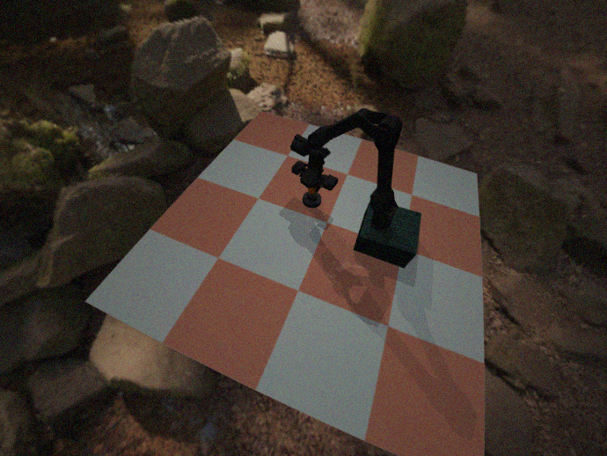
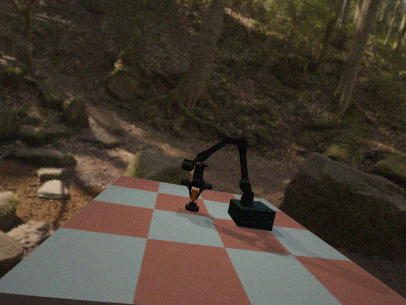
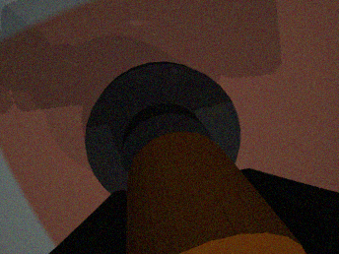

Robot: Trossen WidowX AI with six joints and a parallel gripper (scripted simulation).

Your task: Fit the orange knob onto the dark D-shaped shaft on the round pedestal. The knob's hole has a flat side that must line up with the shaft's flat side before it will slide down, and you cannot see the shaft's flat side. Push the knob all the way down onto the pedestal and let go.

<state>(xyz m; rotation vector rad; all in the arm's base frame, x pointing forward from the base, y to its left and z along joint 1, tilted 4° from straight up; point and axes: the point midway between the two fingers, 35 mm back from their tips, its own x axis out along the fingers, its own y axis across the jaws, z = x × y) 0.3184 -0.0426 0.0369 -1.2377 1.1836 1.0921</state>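
Note:
The orange knob [image 1: 312,190] [image 2: 195,194] [image 3: 184,184] is upright between the fingers of my gripper [image 1: 312,189] [image 2: 194,195] [image 3: 184,192], which is shut on it. The dark round pedestal [image 1: 311,201] [image 2: 192,207] [image 3: 160,81] stands on the table, with a wide base and a narrower raised middle. The knob is over the pedestal's middle, and its lower end is a little above the wide base in the exterior view. The knob hides part of the raised middle in the wrist view. The shaft and its flat side cannot be made out, nor whether the knob touches the shaft.
The arm's dark green base block [image 1: 387,235] [image 2: 250,215] stands to the right of the pedestal in the top and exterior views. The checkered table top [image 1: 323,363] [image 2: 183,272] carries the arm's shadows. Rocks lie beyond its edges.

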